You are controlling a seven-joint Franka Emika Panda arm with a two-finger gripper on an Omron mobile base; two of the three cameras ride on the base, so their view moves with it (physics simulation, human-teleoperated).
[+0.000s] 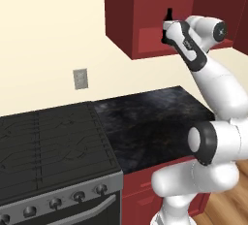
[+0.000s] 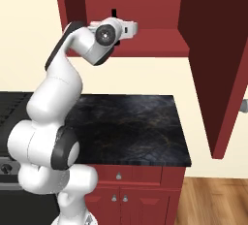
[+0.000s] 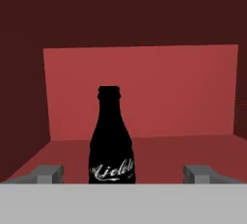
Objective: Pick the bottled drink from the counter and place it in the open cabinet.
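Up inside the dark red open wall cabinet, the small black cola-style bottle is standing upright on the shelf floor. Fingers are sitting spread wide either side, not touching it, so I'm guessing placing's basically done, just backing out left.

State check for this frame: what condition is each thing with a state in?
Bottle: upright on the cabinet shelf, cap on, between the fingers but not gripped.
Gripper: open, raised at the cabinet mouth.
Cabinet: open, door swung out.
Oven door: closed.
Counter: bare.
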